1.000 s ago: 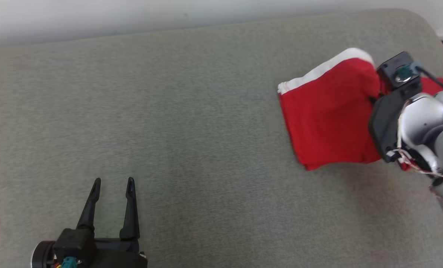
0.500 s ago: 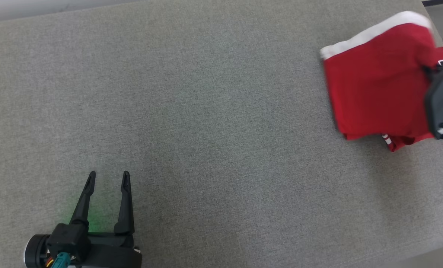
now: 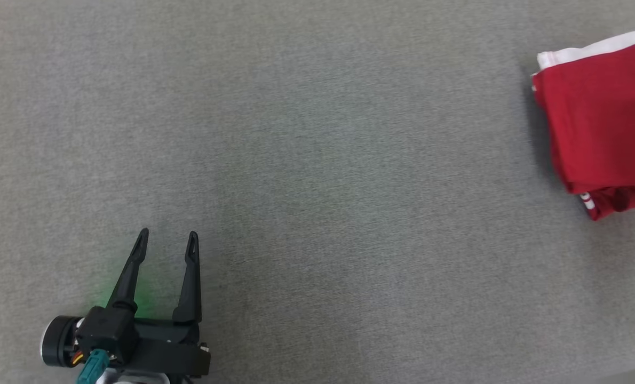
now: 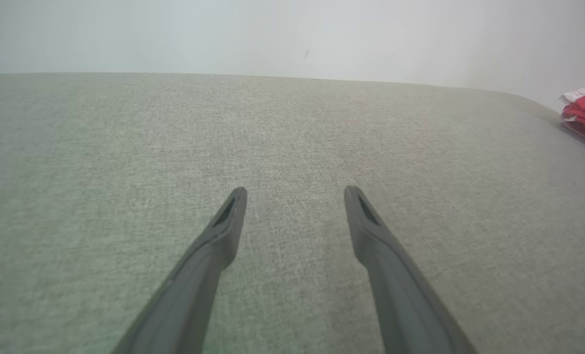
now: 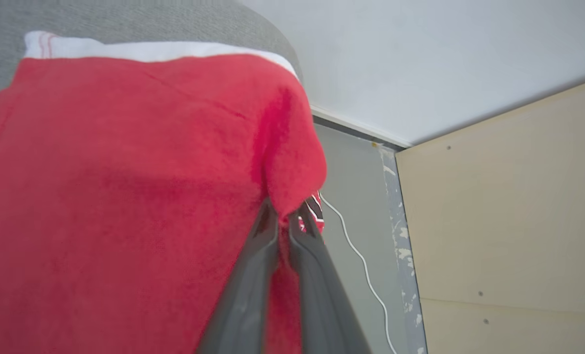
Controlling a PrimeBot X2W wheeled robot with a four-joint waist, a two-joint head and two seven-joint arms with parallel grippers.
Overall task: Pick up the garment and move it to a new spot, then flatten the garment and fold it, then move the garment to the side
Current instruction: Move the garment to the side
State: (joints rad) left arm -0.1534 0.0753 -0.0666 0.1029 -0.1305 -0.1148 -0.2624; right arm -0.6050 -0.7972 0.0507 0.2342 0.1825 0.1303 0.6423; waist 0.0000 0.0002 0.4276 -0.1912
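Garment (image 3: 600, 122) cut off at head view's edge, right claw (image 5: 285, 211) clamped on it, left claw (image 3: 167, 234) spread empty.

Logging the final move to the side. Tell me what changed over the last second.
The head camera swung down, so only part of the shift is the view's. Even so, the red garment slid toward the right edge of the table, pulled by the right gripper, shut on a fold of it. The left gripper stayed open and empty over the table.

No legible text; white marks (image 3: 587, 201) at garment (image 3: 603, 122) edge unreadable.
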